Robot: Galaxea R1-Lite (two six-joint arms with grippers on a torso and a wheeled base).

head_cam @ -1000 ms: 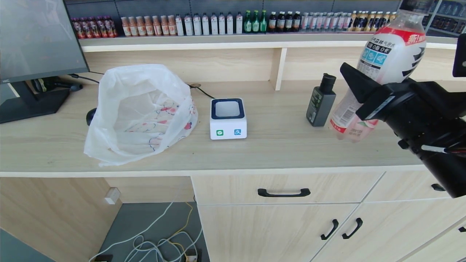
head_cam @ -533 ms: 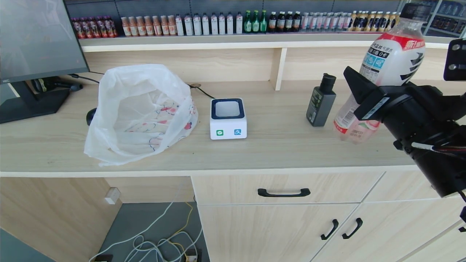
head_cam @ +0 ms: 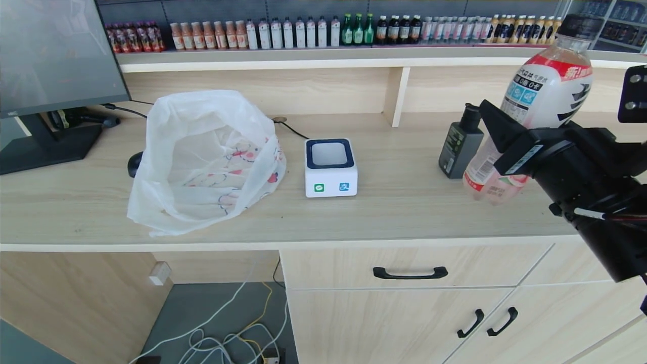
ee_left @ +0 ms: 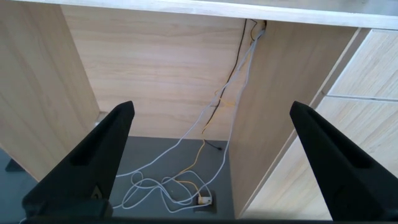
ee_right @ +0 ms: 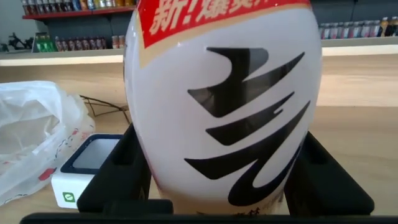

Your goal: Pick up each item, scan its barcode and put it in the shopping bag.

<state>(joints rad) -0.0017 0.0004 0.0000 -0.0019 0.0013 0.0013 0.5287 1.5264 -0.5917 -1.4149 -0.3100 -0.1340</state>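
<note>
My right gripper (head_cam: 530, 136) is shut on a pale pink drink bottle (head_cam: 543, 96) with a black cap and a red and white label. It holds the bottle tilted above the right end of the counter (head_cam: 394, 212). In the right wrist view the bottle (ee_right: 224, 106) sits between the black fingers (ee_right: 118, 174). The white scanner box (head_cam: 330, 168) stands mid-counter, left of the held bottle. The open white shopping bag (head_cam: 202, 156) lies left of the scanner. My left gripper (ee_left: 211, 162) is open below the counter with nothing between its fingers.
A dark grey pump bottle (head_cam: 459, 146) stands just left of the held bottle. A monitor (head_cam: 55, 50) is at the far left, and a shelf of drinks (head_cam: 328, 30) runs along the back. Drawers (head_cam: 409, 273) are below, and cables (ee_left: 186, 186) lie on the floor.
The head camera has shifted, so the whole scene sits a little further right. The right gripper and its bottle have sunk slightly and are nearer the dark pump bottle.
</note>
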